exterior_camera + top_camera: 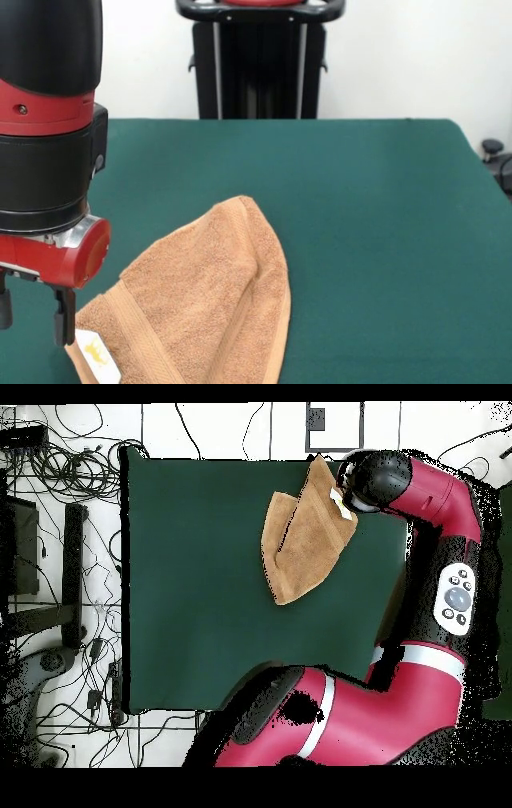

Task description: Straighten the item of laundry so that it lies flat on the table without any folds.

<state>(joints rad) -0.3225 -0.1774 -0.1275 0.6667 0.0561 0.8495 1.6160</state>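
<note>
The item of laundry (204, 300) is a light-brown terry towel, folded over itself into a pointed, rumpled shape on the green table (360, 208). Its white tag (98, 354) with yellow print lies at the near left corner. My gripper (34, 320) hangs low at the left, just beside that corner, open, with its right finger (64, 318) next to the towel's edge and nothing seen between the fingers. In the overhead view the towel (305, 534) lies near one edge of the table (200, 584), and the arm's wrist (375, 479) covers the gripper.
The robot's pedestal (260, 60) stands behind the table's far edge. Cables (60, 464) and floor tiles surround the table. The red arm (440, 584) runs along one side of the table, over its edge.
</note>
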